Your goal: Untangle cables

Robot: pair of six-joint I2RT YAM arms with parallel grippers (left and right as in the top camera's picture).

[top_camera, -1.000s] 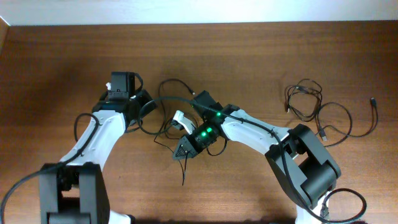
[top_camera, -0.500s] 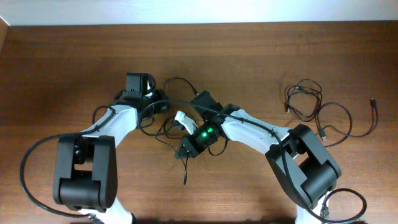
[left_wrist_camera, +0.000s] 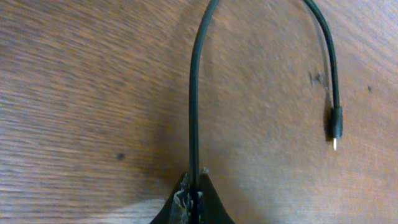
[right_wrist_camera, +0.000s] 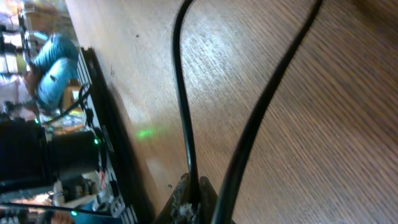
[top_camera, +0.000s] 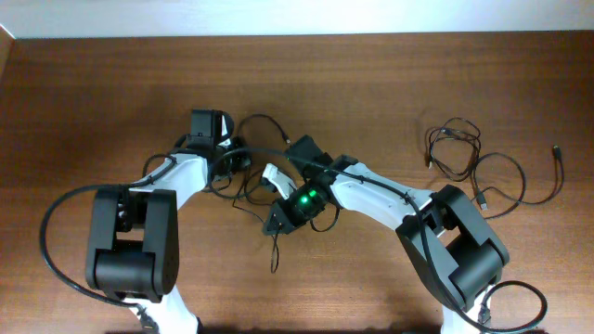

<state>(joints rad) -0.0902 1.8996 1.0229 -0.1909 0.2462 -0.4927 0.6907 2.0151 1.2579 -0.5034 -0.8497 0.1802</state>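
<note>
I record the left hand [left_wrist_camera: 194, 196] and right hand [right_wrist_camera: 193, 198] each pinching a strand of the cables [top_camera: 264, 117] at the middle of the table [top_camera: 371, 83]; in my judgement, pulling apart could tighten the knot or slip a strand.

no lettering, label, brand or number can be read in any view.

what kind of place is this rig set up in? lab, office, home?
Likely a robotics lab or workshop: a white left arm and right arm work thin black cables on a wooden table, and the right wrist view shows cluttered electronic gear past the table's edge.
</note>
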